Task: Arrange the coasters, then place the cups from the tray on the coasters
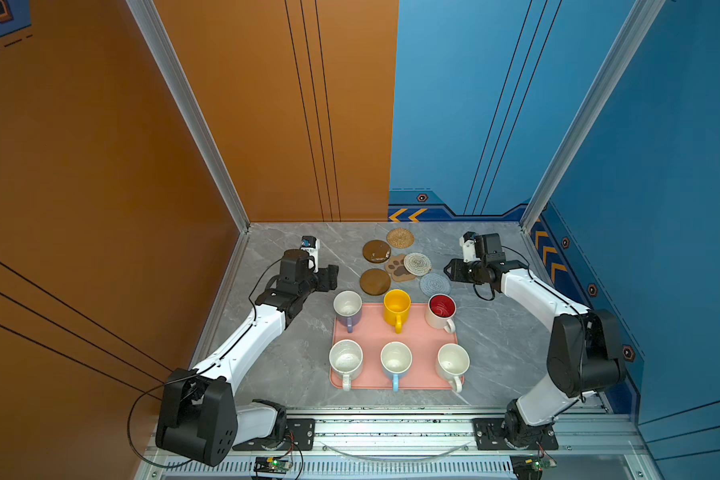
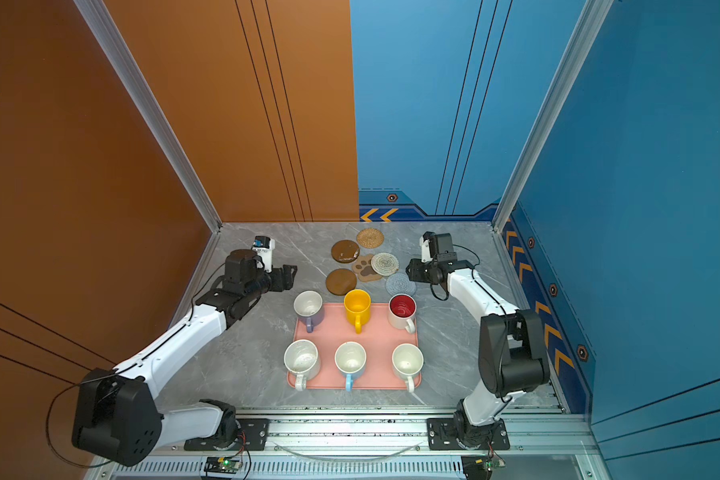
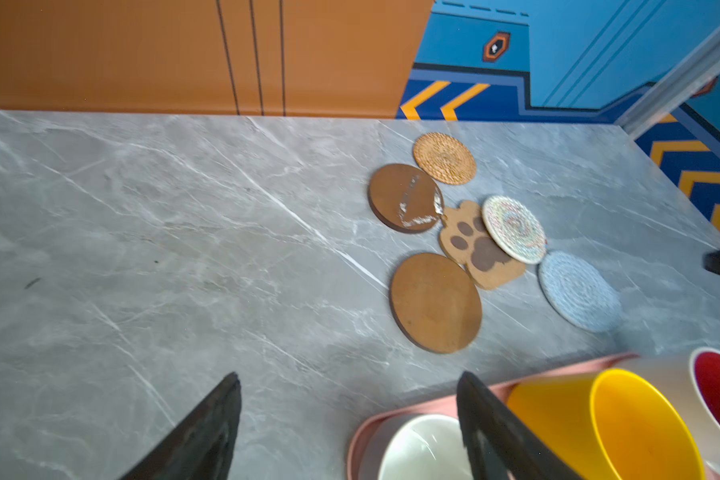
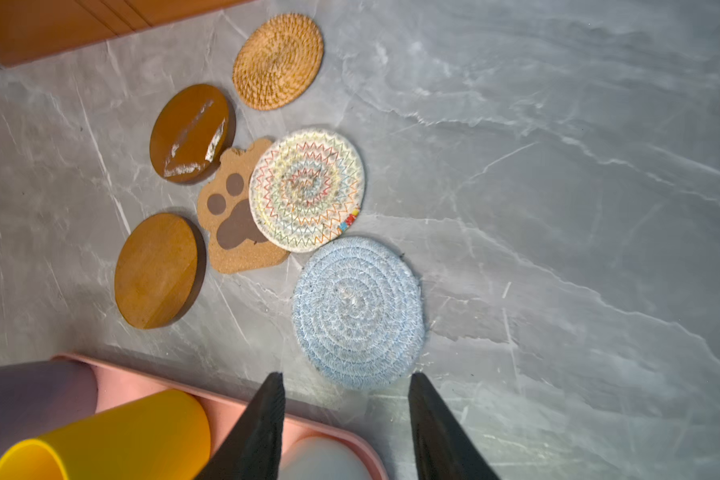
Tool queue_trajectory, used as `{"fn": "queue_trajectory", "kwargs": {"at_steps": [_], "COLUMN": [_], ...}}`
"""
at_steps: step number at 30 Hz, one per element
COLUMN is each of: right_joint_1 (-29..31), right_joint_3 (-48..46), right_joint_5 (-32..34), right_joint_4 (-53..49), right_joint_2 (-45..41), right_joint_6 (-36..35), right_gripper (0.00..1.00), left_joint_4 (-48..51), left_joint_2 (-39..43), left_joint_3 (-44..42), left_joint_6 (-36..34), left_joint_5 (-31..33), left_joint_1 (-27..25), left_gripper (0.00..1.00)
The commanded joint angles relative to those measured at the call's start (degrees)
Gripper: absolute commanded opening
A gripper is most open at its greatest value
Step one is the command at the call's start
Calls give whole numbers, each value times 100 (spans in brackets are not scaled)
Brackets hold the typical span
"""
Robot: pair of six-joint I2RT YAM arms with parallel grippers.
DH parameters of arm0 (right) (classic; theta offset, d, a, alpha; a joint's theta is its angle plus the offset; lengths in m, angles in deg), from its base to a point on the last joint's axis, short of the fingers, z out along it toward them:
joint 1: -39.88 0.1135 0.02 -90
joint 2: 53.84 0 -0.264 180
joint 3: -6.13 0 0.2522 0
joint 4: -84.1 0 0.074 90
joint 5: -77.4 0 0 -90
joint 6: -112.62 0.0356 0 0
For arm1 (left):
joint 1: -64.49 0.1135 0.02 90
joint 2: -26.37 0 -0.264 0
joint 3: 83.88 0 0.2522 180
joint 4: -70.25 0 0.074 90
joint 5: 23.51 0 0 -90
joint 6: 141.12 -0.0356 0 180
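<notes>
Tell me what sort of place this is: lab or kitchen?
Likely a robot lab test cell, not a kitchen: aluminium frame posts hold printed wall panels, both arms bolt to a rail, and the marble-look tabletop is staged with a pink tray of mugs.

In both top views the left arm reaches from lower left toward mid-frame, its left gripper (image 1: 332,277) pointing right, jaws spread wide and empty. The right arm bends in from lower right. Its right gripper (image 1: 449,270) points left, jaws parted more narrowly, also empty.

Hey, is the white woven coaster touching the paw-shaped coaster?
Touching. In the right wrist view the white woven coaster lies partly on top of the paw-shaped coaster, hiding one side of it, with no gap between them.
</notes>
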Motion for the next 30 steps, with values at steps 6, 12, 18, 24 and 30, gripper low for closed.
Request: {"fn": "queue_trajectory", "kwargs": {"at_steps": [6,12,18,24,30], "right_joint_1": [295,411,355,156,-122], "right_joint_3": [1277,1473,1658,1811,1758], "right_joint_5": [-652,-562,-448,-153,-92], "right_joint_4": [-1306,-1356,-1454,-1741,-1890], "right_joint_2": [1548,1926,2324,2635,2671], "right_joint_6": [174,224,387,584,612], "right_gripper": [22,12,1,0,0], "left_joint_4": [856,1240,1243,1240,1241], "left_joint_2": [118,42,-28,-144,-189], "left_joint_3": [376,619,691,791,790], "left_joint_6": [95,-104,-98,-82,-54], "left_joint_5": [-196,56,-7,-16,-34], "left_joint_1": [-180,-198,-211,-219,-235], "left_gripper": [82,82,82,81,81]}}
